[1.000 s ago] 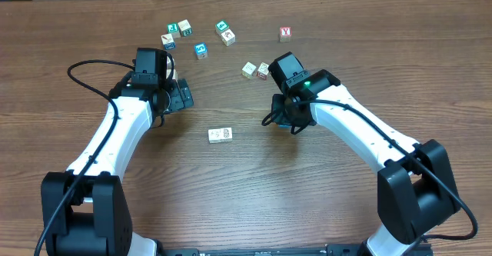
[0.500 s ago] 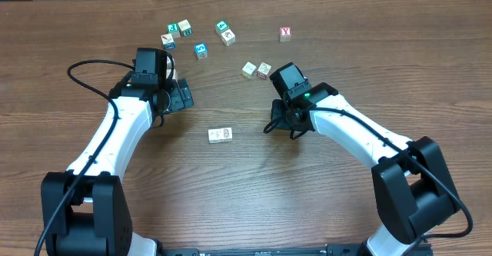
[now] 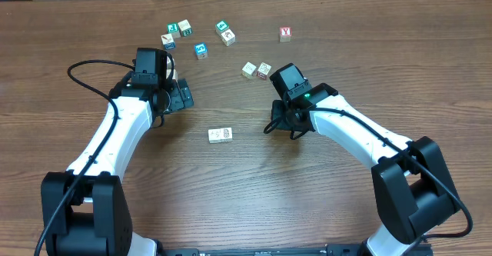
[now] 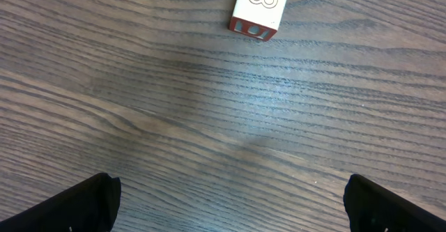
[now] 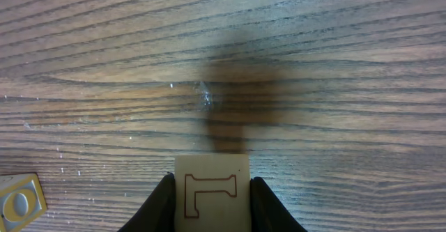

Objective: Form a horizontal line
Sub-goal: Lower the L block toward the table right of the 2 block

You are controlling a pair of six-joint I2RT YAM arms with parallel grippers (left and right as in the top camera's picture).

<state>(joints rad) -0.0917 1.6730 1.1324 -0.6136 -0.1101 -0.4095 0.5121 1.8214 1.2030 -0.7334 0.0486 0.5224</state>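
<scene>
While left hand (image 4: 230,207) gapes, right hand (image 5: 211,205) clamps a cube (image 5: 211,182).

Cube (image 5: 211,194) partly beyond bottom edge

The horizontal line (image 3: 221,135) is two small white cubes touching side by side (their markings too small to read), lying flat on the wooden surface, nearly level.

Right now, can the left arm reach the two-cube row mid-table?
Probably yes. Nothing lies between the open left tool and the two-cube row; the right tool, shut on a lettered cube, sits on its other side.
</scene>
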